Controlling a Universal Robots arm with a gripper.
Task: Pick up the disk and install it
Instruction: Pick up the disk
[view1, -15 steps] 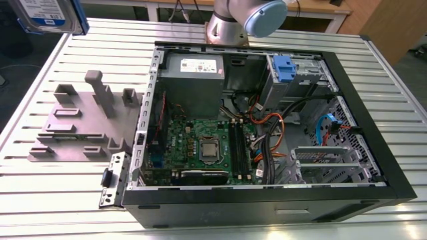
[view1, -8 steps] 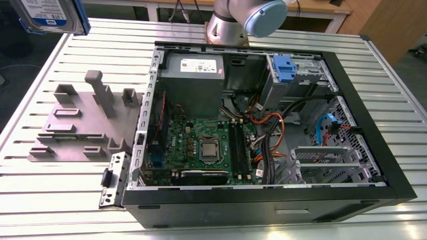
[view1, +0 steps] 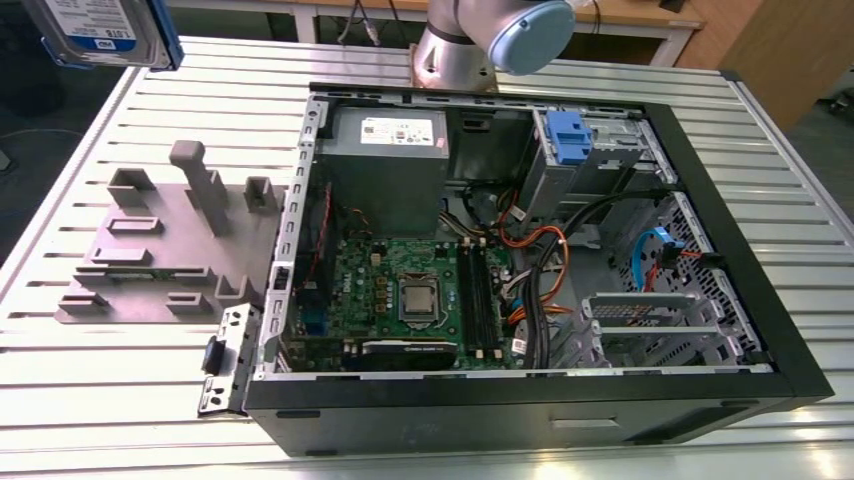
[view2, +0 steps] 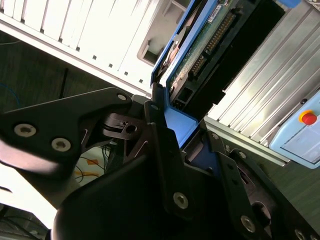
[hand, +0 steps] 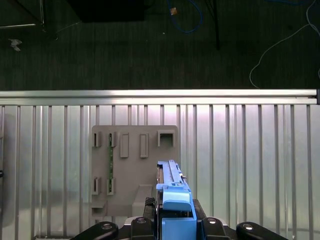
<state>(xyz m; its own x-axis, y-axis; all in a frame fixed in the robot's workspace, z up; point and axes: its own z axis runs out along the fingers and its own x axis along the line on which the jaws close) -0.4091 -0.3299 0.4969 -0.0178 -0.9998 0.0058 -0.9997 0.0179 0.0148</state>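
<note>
You have the disk in the gripper. In the second wrist view the 2 black fingers are closed on the blue end tab of its carrier, 1 on each side, with no gap that I can see. The disk runs straight out from the fingertips, so its long axis carries on the gripper's own line. Its green circuit-board face, with the row of connector pins, is turned toward that camera. In the first wrist view the disk is edge-on, just ahead of the gripper.

Past the disk's far end lies the grey fixture plate, cut with slots and posts, on the slatted aluminium table. I judge the disk to be in the air, apart from both.

In the exterior view the disk hangs with its label face out. The label is white and blue, and I give you none of its print. The fixture plate sits below the held disk, and the open computer case is well apart from the gripper, toward the exterior view's right.

Inside the case you have:
- the motherboard;
- a grey power supply with a white label;
- a blue plastic bracket in a bay at the side of the case farthest from that camera;
- a bare metal drive cage at the nearer side.

With 1 arm on this rig, the disk's distance from the case is the relation that matters.
</note>
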